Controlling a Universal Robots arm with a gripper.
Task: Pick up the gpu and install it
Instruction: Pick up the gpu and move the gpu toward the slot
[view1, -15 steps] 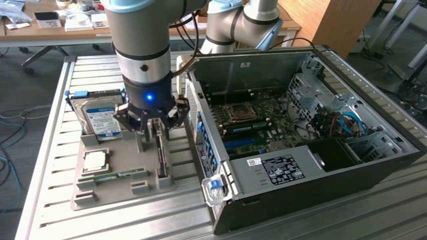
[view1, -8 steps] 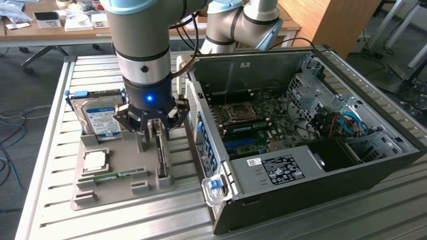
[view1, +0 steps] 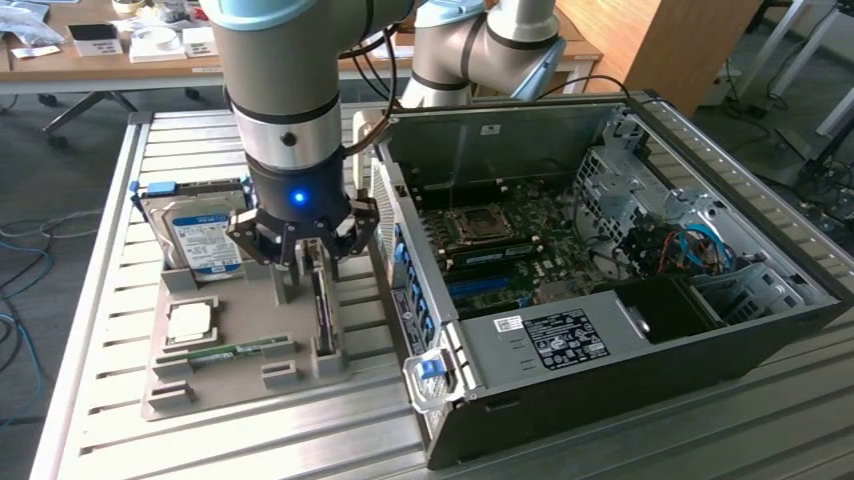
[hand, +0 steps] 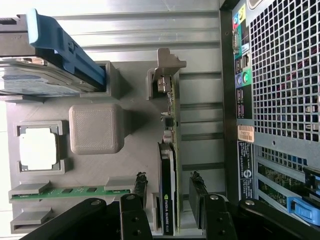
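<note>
The gpu (view1: 322, 305) stands on its edge in a slot of the grey holder tray (view1: 234, 388), just beside the open computer case (view1: 601, 270). In the wrist view the gpu (hand: 167, 205) shows a black cooler face and a pale metal bracket at its far end. My gripper (view1: 306, 255) hangs right over the card. The gripper (hand: 168, 180) is open. One finger (hand: 141, 192) sits on each side of the card, with a small gap on both sides. Nothing is gripped.
The tray also carries a silver hard drive (view1: 200, 240) in a blue carrier, a square processor (view1: 190, 320) and a green memory stick (view1: 227, 352). The case lies on its side with the motherboard (view1: 514, 235) exposed. A slatted metal table (view1: 80, 300) holds everything.
</note>
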